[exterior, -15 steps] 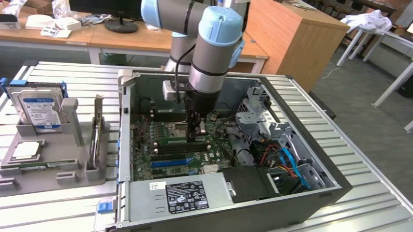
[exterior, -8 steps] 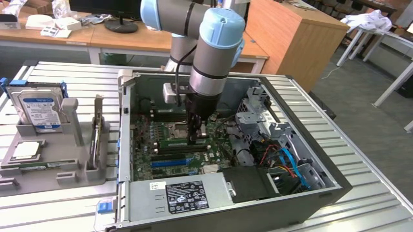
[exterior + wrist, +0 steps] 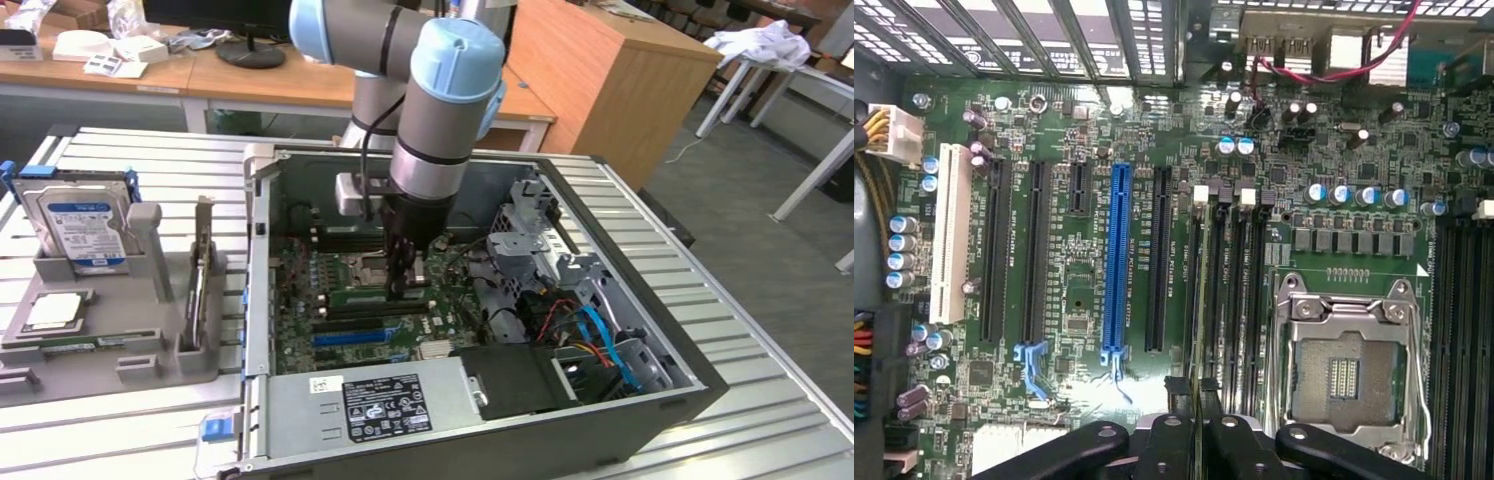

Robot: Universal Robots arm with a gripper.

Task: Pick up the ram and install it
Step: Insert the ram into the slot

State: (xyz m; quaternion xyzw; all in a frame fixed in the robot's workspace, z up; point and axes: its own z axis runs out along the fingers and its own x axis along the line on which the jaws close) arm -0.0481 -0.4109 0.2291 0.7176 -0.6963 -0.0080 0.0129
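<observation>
A slatted metal table carries an open computer case, and its green motherboard lies directly below the tool. The tool is clenched on the ram (seen edge-on, a thin green strip), which stands between its fingers, over the black memory slots.

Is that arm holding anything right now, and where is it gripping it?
It seems so: the gripper pinches the ram, a thin green stick seen edge-on, by its upper edge, above the motherboard slots.
</observation>
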